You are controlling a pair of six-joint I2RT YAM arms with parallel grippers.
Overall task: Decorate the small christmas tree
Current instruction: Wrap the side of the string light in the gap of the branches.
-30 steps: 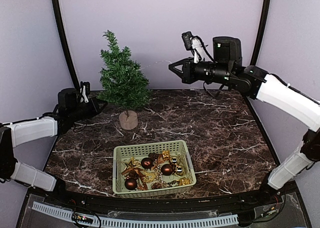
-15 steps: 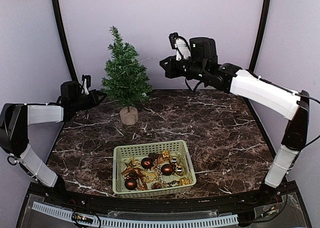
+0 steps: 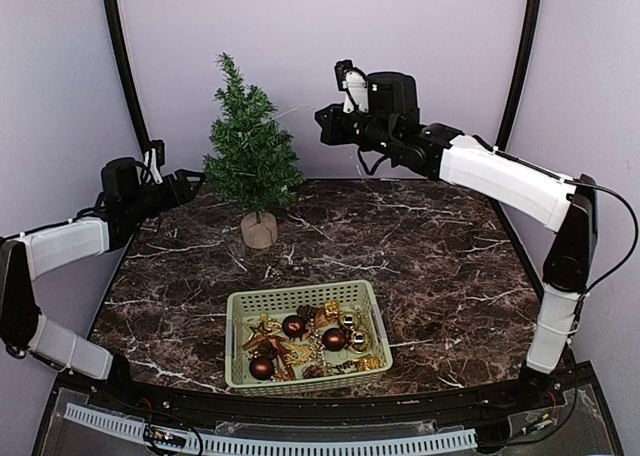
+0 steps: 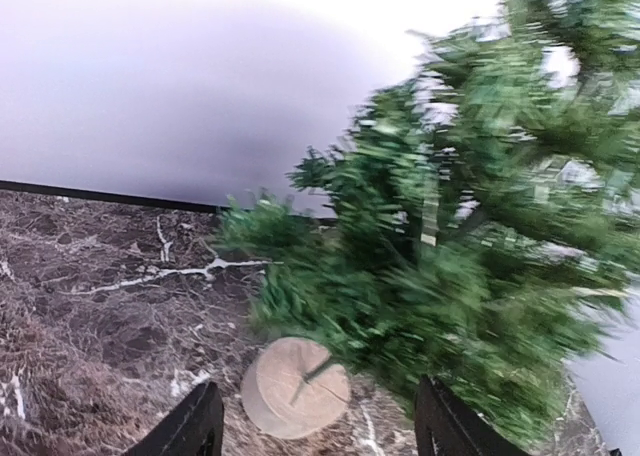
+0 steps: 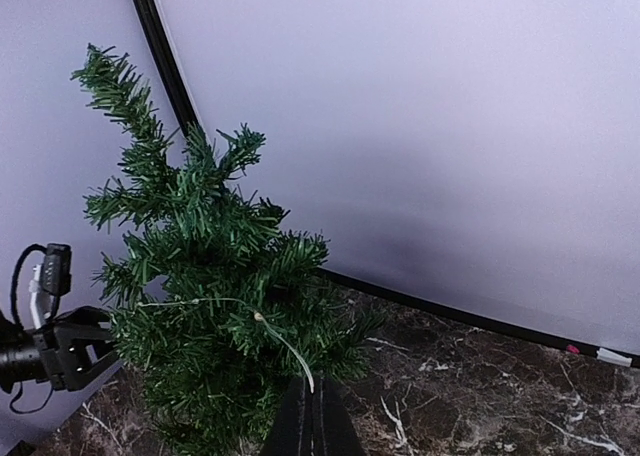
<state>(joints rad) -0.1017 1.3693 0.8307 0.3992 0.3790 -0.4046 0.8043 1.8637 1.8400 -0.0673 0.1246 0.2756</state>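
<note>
The small christmas tree (image 3: pixel 252 154) stands upright on its round wooden stump (image 3: pixel 258 233) at the back left of the marble table. My left gripper (image 3: pixel 188 184) hovers just left of the tree's lower branches, open and holding nothing. In the left wrist view the stump (image 4: pixel 295 386) lies beyond my open left gripper (image 4: pixel 320 396), and the tree (image 4: pixel 470 246) is blurred. My right gripper (image 3: pixel 324 124) hangs right of the treetop. It (image 5: pixel 313 388) is shut on a thin pale light wire (image 5: pixel 285 344) that runs across the tree's (image 5: pixel 200 306) branches.
A pale green basket (image 3: pixel 300 295) near the front middle holds several brown balls (image 3: pixel 293 326) and gold ornaments. Black frame posts (image 3: pixel 122 66) rise at the back corners in front of the lilac walls.
My left gripper has opened and drawn back a little to the left of the tree. The right arm has swung left toward the treetop. The tree has straightened up.
</note>
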